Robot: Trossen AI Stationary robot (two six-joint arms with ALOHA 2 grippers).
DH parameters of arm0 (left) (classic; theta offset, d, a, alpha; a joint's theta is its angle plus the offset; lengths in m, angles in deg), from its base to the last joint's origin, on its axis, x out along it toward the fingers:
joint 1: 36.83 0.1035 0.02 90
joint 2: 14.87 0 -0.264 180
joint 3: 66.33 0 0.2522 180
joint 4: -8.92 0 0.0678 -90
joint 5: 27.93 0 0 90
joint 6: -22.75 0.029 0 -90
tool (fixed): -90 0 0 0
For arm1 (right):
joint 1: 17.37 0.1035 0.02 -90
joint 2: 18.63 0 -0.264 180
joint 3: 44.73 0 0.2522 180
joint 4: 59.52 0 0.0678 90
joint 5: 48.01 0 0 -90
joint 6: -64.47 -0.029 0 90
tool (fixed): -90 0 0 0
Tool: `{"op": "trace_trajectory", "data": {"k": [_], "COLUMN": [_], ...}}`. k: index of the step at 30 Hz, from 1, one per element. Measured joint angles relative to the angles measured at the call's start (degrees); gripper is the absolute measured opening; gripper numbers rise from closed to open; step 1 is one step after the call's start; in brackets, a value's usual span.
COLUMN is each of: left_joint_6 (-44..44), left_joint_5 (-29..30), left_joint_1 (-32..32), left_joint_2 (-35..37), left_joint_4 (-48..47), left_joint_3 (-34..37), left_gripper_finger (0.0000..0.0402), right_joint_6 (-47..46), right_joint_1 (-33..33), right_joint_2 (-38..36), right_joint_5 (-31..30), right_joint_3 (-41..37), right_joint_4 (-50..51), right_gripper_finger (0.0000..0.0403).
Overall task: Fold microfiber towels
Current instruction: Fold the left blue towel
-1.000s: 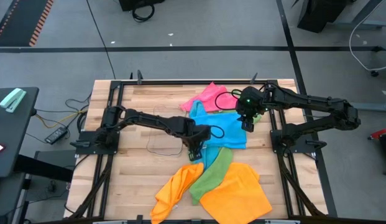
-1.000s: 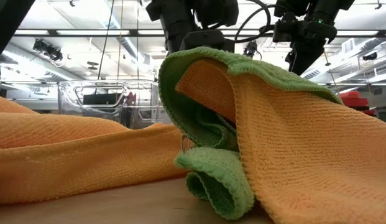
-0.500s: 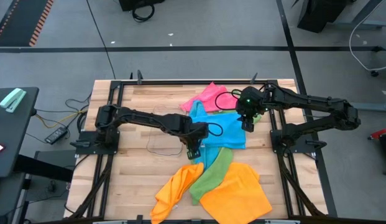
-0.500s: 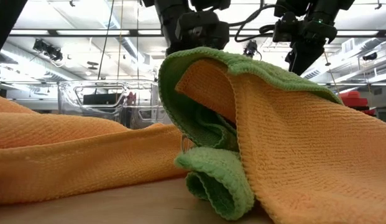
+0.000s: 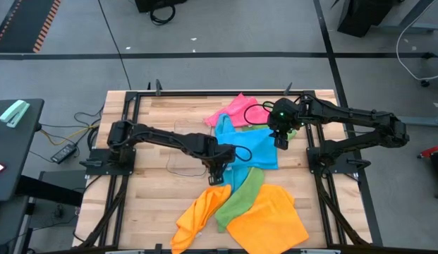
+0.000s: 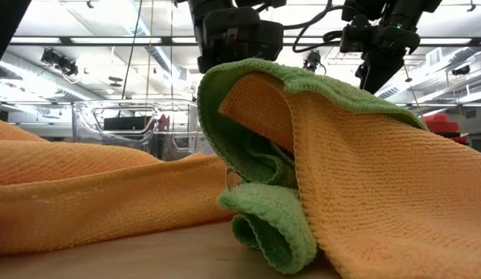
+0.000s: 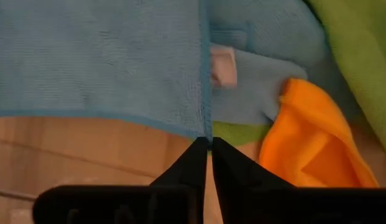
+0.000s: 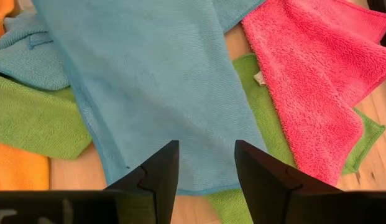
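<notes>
On the slatted wooden worktop, the sky-blue towel lies spread mid-table, long axis across it. The left gripper pinches its corner; the right gripper hovers above it, released. Grey floor surrounds.

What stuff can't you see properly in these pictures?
- Low view: the orange towel and green towel fill the front, hiding the blue and pink towels.
- Low view: both arms are cut off by the top edge.
- High view: the left claw hides the blue towel corner beneath it.
- High view: the clear tray is too faint.
</notes>
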Motion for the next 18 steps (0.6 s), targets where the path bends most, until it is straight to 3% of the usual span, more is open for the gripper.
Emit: {"op": "trace_trajectory", "data": {"k": [11,18], "left_joint_6": [-0.05,-4.23], "left_joint_5": [2.11,2.86], "left_joint_1": [-1.18,-1.17], "left_joint_2": [-1.07,-1.07], "left_joint_4": [1.83,2.83], "left_joint_3": [0.13,0.13], "left_gripper_finger": [0.0007,0.006], "right_joint_6": [-0.4,-4.0], "right_joint_1": [0.0,0.74], "right_joint_2": [0.0,-0.01], "right_joint_5": [0.0,3.67], "right_joint_3": [0.02,-0.16], "right_joint_4": [0.0,2.36], "right_gripper_finger": [0.0164,0.0164]}}
